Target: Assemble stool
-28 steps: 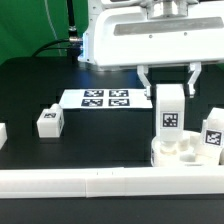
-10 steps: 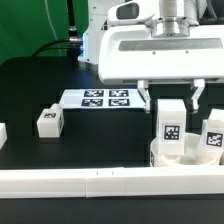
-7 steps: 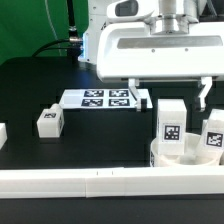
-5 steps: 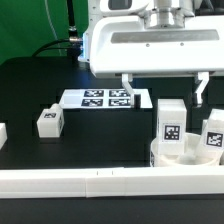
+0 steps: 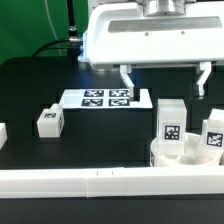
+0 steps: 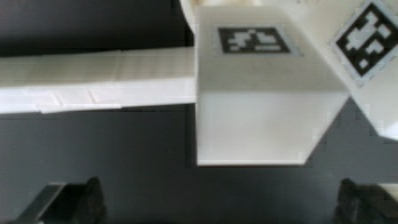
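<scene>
Farthest to the exterior view's left of the seat disc (image 5: 159, 156), a white piece (image 5: 3, 132) is cut by the frame edge; what it is cannot be told. Nearer the disc but still well apart from it, one boxy white leg (image 5: 48, 121) sits low on the matte black table (image 5: 100, 142), its square black-and-white tag on its top face.

Behind that, also left of the disc, the marker board (image 5: 105, 98) lies flat, thin and white, with four tags.

The gripper (image 5: 164, 80) hangs above the disc's left part. Its two dark fingers are spread wide, one on either side of the middle leg (image 5: 170, 122) and clear of it, holding nothing.

That leg is a smooth white rectangular block standing upright on the disc, long axis vertical, with a tag on its front. A third leg (image 5: 212, 135) stands on the disc's right part, also upright, tilted slightly in the exterior view.

The disc itself is thick, round, glossy white plastic, just behind a long white rail bar (image 5: 90, 182) that runs across the front.

Count: three legs, one disc, two legs on it.
</scene>
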You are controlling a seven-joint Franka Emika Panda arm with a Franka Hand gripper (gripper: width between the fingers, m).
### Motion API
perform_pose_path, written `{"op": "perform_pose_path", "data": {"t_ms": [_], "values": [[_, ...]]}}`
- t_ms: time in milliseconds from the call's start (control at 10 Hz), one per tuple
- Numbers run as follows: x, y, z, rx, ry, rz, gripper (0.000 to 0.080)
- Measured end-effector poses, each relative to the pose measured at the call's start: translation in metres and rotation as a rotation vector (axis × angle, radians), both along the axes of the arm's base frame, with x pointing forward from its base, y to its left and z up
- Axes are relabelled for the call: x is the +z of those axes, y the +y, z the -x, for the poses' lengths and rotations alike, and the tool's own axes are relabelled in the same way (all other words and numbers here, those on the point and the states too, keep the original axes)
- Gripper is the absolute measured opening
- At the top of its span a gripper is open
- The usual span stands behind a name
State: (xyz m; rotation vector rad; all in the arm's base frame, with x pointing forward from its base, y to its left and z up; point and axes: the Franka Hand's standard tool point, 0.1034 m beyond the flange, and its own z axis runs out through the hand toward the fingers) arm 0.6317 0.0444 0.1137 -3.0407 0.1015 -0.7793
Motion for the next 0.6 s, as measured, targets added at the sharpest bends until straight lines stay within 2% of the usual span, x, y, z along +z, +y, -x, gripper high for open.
{"op": "perform_pose_path", "data": {"t_ms": [100, 200, 300, 400, 600], "values": [[-0.001, 0.000, 0.000, 0.000, 0.000, 0.001, 0.0649], [-0.009, -0.002, 0.003, 0.001, 0.040, -0.001, 0.0649], [-0.012, -0.003, 0.003, 0.005, 0.138, -0.018, 0.0649], [-0.007, -0.005, -0.004, 0.013, 0.160, -0.023, 0.0649], [-0.010, 0.000, 0.004, 0.020, 0.334, -0.057, 0.0649]]}}
